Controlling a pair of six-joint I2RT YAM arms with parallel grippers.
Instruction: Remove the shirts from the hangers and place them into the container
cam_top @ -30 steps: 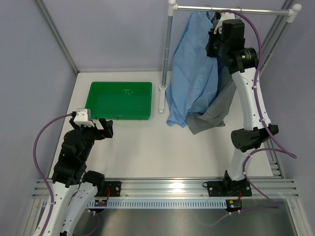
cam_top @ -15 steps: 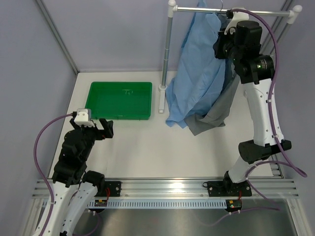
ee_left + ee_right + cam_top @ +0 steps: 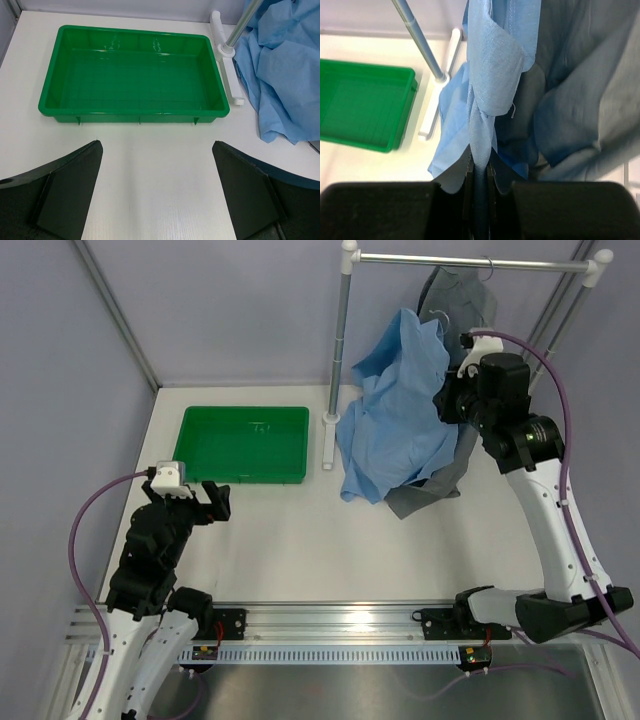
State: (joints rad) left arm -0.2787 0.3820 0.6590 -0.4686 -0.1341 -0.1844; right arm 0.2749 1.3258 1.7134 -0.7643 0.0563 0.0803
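Right wrist view: right tool (image 3: 479, 167) tight on light blue shirt (image 3: 495, 55); left tool (image 3: 156, 150) wide before green tray (image 3: 135, 113)

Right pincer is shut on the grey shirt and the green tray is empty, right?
No: the right pincer is shut on the light blue shirt, not the grey shirt; the right wrist view shows it. The green tray is empty.

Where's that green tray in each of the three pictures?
Top view: tray left of centre.
Left wrist: tray fills the upper middle.
Right wrist: tray at the left edge, cut off.
Shared landmark: white rack foot, just right of the tray in every view.
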